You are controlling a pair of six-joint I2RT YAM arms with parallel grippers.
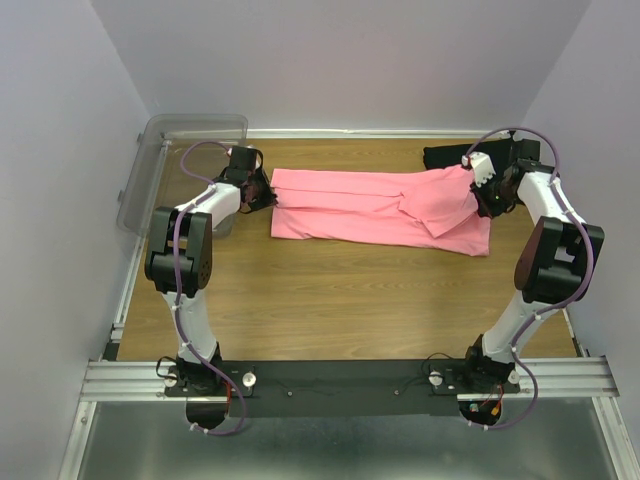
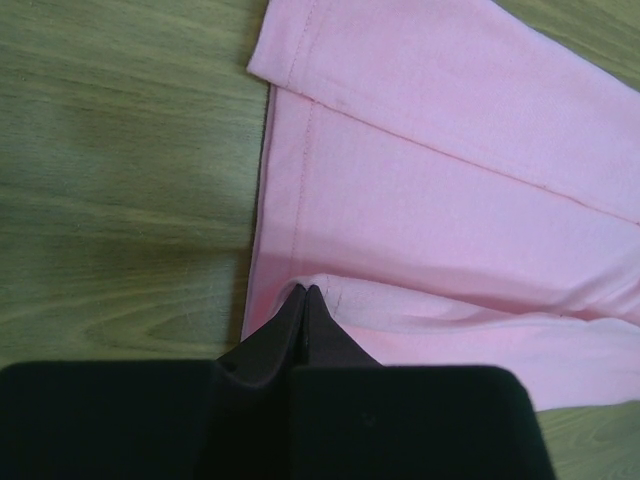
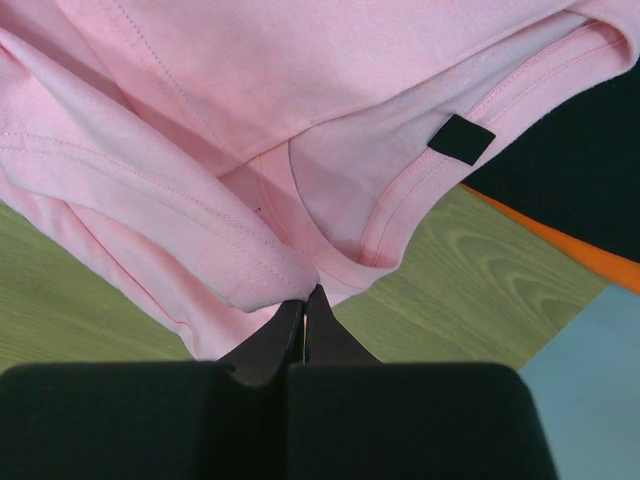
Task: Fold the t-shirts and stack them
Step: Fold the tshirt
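Observation:
The pink t-shirt (image 1: 370, 205) lies folded lengthwise across the far middle of the table. My left gripper (image 1: 262, 190) is shut on its left hem edge (image 2: 330, 300), low on the table. My right gripper (image 1: 488, 195) is shut on a fold of the pink cloth (image 3: 230, 260) near the collar and holds that end raised. The dark neck label (image 3: 461, 139) shows inside the collar. A folded black t-shirt (image 1: 447, 157) lies behind the right gripper, with an orange one (image 3: 590, 255) under it in the right wrist view.
A clear plastic bin (image 1: 180, 165) stands at the far left edge, beside the left arm. Walls close in the left, back and right. The wooden table (image 1: 330, 300) stretches between the shirt and the arm bases.

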